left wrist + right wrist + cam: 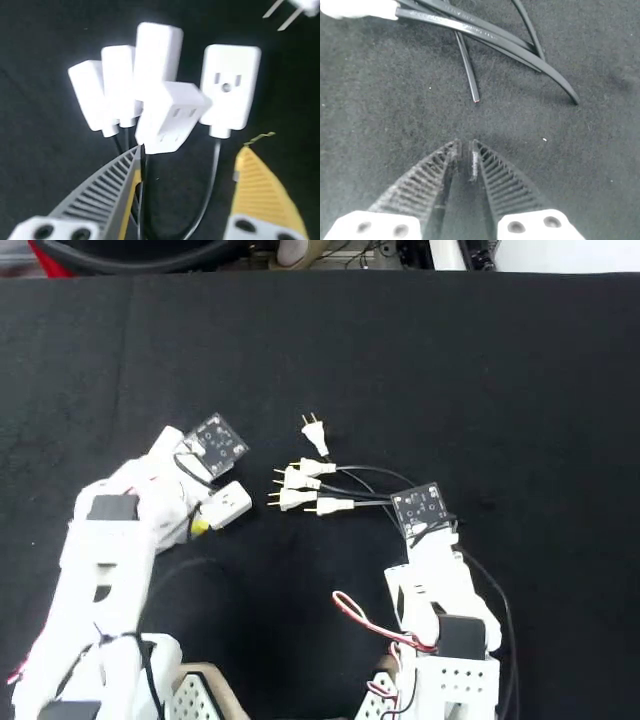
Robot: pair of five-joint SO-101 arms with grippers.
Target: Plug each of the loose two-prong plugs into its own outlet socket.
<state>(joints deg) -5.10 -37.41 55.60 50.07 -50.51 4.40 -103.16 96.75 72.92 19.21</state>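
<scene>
Over sockets point(170, 117), left pincer point(192, 152) hovering, seemingly parted

There are five white plastic two-prong plugs point(316, 436) with brass-coloured pins in the high view. The left wrist view shows five white rectangular outlet sockets point(230, 87). Two white robot arms point(110, 550) stand at one black cloth-covered table point(520, 370). Each arm carries one small black square board point(218, 440), two in all. The thin black cords point(485, 30) overlap too much to count.
</scene>
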